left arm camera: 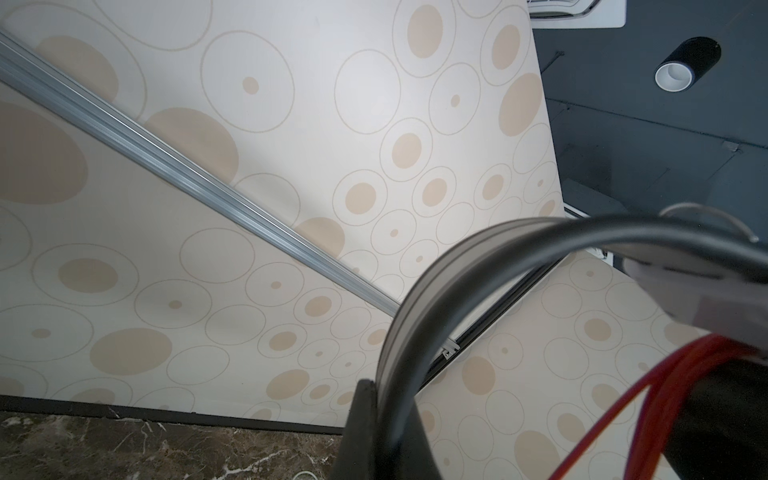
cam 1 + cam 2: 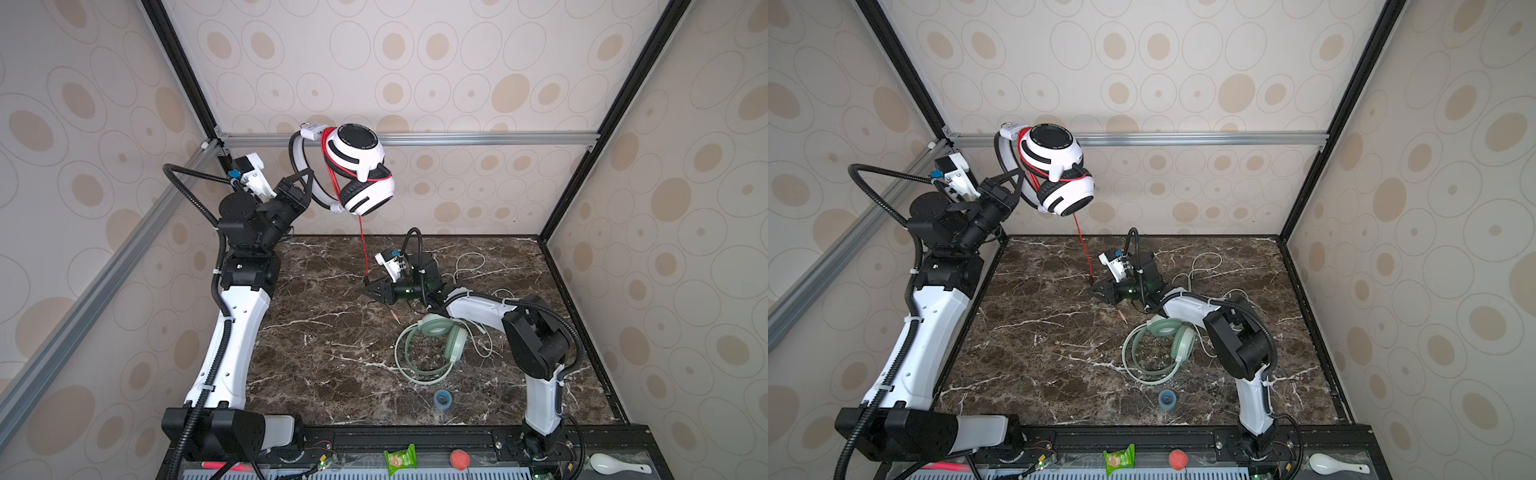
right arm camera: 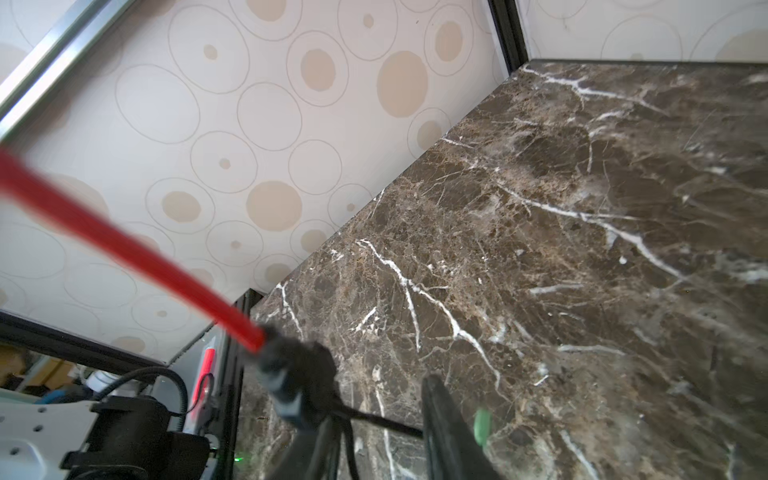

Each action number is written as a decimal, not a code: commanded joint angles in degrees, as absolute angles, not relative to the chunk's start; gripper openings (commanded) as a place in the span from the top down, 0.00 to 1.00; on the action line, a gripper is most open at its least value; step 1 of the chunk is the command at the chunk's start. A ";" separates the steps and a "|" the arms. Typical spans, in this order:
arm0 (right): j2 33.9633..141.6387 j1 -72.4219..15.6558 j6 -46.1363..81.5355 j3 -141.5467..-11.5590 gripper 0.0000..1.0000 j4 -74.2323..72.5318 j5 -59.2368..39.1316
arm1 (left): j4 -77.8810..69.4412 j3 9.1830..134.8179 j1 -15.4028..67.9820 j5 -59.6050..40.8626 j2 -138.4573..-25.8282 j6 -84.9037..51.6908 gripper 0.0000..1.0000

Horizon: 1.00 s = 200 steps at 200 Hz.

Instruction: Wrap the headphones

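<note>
The white-and-black headphones (image 2: 359, 166) (image 2: 1057, 166) hang high at the back left. My left gripper (image 2: 308, 180) (image 2: 1014, 183) (image 1: 388, 415) is shut on their headband (image 1: 457, 270). Red cable (image 2: 328, 166) is looped round the ear cups, and one strand (image 2: 363, 249) (image 2: 1084, 249) (image 3: 124, 245) runs down to my right gripper. Its black splitter (image 3: 291, 374) lies at my right gripper (image 2: 370, 289) (image 2: 1096, 289) (image 3: 378, 415), whose jaws stand narrowly apart with a thin black wire crossing the gap. The mint green headphones (image 2: 432, 345) (image 2: 1160, 345) lie flat to the right, with their pale cable (image 2: 469, 262) loose behind.
A small plug (image 2: 395, 316) shows beside the right gripper. A blue tape roll (image 2: 442, 399) sits near the front edge. A green packet (image 2: 400, 459), a red ball (image 2: 459, 459) and a white spoon (image 2: 615, 463) lie on the front ledge. An aluminium rail (image 2: 457, 139) crosses the back wall.
</note>
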<state>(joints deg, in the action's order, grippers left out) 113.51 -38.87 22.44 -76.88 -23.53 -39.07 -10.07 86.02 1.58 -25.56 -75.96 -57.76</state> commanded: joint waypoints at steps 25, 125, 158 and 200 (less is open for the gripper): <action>116.18 -38.59 24.28 -77.32 0.44 -28.79 -41.52 | -17.58 87.64 1.89 -24.22 -73.76 -61.57 1.00; 120.19 -38.85 19.97 -83.68 0.13 -24.66 -38.25 | -16.45 87.08 2.02 -24.31 -72.86 -61.52 1.00; 119.85 -38.92 18.59 -84.03 0.05 -23.21 -37.09 | -16.69 86.73 1.97 -24.60 -72.84 -62.17 1.00; 119.64 -39.41 14.26 -84.89 0.05 -18.41 -34.97 | -19.13 85.92 2.30 -26.35 -73.36 -64.14 1.00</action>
